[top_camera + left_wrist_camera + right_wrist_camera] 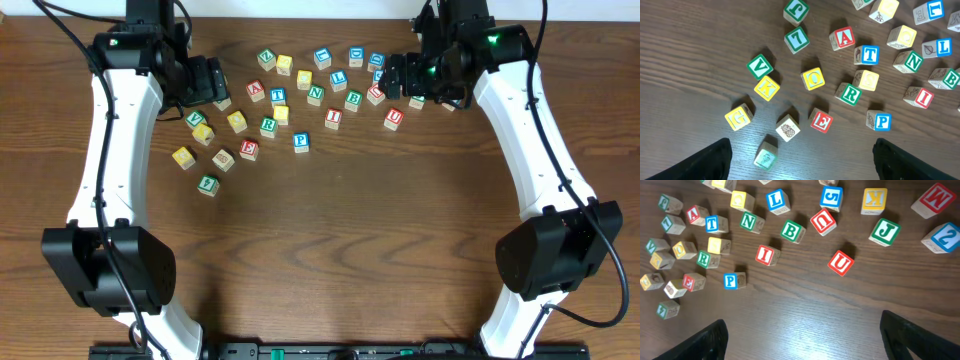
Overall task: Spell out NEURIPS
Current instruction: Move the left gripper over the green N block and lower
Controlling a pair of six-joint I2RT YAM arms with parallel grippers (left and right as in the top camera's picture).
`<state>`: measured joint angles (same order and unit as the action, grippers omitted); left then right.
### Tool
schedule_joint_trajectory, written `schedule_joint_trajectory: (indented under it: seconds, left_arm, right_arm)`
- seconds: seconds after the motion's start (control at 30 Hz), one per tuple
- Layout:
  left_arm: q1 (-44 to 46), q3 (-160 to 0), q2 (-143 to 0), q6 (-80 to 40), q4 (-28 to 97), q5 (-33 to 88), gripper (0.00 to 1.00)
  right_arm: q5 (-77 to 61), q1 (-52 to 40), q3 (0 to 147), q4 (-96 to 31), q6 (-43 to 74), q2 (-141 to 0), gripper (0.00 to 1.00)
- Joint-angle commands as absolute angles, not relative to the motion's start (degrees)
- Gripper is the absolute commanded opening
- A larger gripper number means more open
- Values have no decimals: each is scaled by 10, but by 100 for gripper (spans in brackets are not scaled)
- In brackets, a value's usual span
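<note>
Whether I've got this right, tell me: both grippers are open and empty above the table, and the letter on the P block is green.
One thing is wrong: the letter on the P block is blue, not green, as the left wrist view shows. The rest stands: the left gripper and right gripper are both open and empty above the table.

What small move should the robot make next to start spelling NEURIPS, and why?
Probably swing the right hand over to the green N block and lower onto it. That hand is open and empty, nothing is lined up yet, and N starts the word.
</note>
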<state>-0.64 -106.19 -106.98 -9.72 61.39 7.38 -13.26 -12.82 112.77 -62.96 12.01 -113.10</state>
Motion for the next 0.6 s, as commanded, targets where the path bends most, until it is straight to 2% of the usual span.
schedule_joint_trajectory:
  seconds: [0.0, 0.57]
  left_arm:
    - [-5, -1055, -1075, -128, 617, 68, 89]
    - [-4, -1052, -1075, -165, 604, 33, 86]
  right_arm:
    - [-106, -132, 1134, -630, 128, -1136, 93]
    - [-100, -132, 1134, -630, 127, -1136, 93]
